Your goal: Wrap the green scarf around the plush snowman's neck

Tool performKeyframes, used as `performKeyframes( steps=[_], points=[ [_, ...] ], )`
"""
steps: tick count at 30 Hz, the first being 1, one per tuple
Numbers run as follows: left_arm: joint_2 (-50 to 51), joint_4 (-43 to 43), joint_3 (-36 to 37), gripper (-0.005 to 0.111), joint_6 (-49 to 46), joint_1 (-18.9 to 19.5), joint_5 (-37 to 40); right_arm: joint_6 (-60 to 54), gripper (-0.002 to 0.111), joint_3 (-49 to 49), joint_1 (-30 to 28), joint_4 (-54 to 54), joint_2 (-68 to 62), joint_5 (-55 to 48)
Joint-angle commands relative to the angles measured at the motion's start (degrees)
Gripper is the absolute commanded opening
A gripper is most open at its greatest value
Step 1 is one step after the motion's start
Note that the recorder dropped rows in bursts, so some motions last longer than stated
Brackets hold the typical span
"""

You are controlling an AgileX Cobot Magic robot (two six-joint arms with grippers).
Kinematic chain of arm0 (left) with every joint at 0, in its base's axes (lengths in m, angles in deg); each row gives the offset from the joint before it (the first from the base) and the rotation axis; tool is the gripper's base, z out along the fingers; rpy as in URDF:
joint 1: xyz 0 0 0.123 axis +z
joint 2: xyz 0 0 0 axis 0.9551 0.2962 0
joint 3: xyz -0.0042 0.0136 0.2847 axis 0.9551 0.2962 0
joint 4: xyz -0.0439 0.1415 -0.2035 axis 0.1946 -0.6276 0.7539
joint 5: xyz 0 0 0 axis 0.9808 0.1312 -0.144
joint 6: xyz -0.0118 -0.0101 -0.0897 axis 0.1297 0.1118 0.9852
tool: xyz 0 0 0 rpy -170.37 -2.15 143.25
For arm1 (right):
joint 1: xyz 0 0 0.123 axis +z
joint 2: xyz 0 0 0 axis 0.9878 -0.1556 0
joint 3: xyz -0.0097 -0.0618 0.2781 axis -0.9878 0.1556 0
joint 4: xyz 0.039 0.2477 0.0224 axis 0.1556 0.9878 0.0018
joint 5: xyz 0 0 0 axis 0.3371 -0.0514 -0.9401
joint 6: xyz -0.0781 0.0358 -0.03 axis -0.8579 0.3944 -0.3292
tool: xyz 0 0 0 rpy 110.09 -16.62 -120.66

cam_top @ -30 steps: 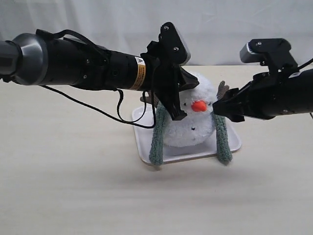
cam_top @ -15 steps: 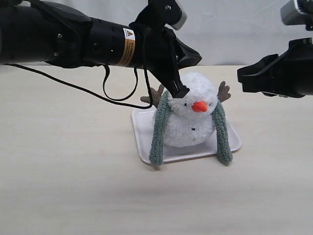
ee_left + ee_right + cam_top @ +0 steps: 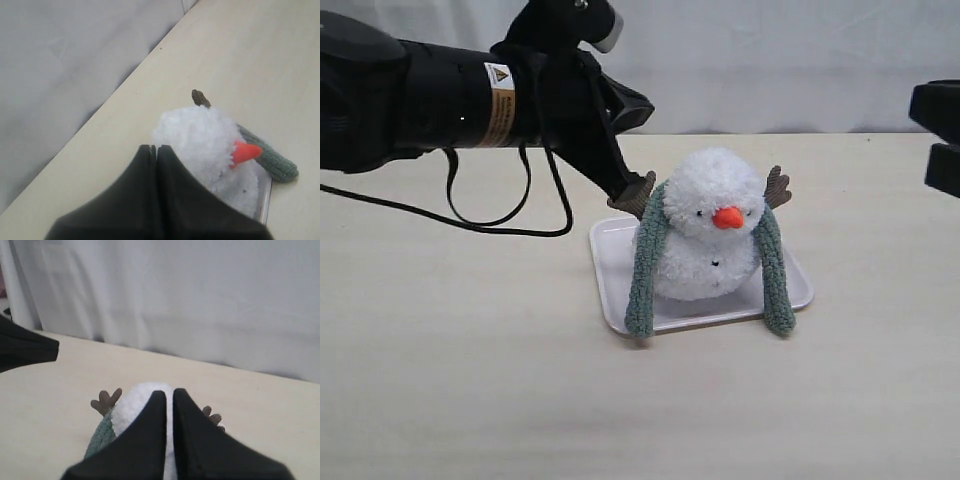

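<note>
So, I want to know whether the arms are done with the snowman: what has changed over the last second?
Both grippers backed off the plush snowman: the left gripper rose and drew away leftward, the right gripper pulled out rightward, nearly leaving the exterior view. Both are shut, holding nothing. The snowman, its white tray and the green scarf hanging down both its sides stayed put.

Bright, even light; soft shadows
</note>
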Motion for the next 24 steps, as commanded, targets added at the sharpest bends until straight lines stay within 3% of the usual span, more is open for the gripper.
performKeyframes(
  steps=[1, 24],
  points=[
    [-4.9, 0.2, 3.4, 0.0, 0.8, -0.2, 1.3, 0.1, 0.004, 2.9, 0.1, 1.2, 5.9, 3.5],
    [-32.4, 5.1, 19.9, 0.0, 1.3, -0.2, 0.8, 0.3, 0.004, 4.3, 0.1, 1.2, 13.4, 3.6]
  ],
)
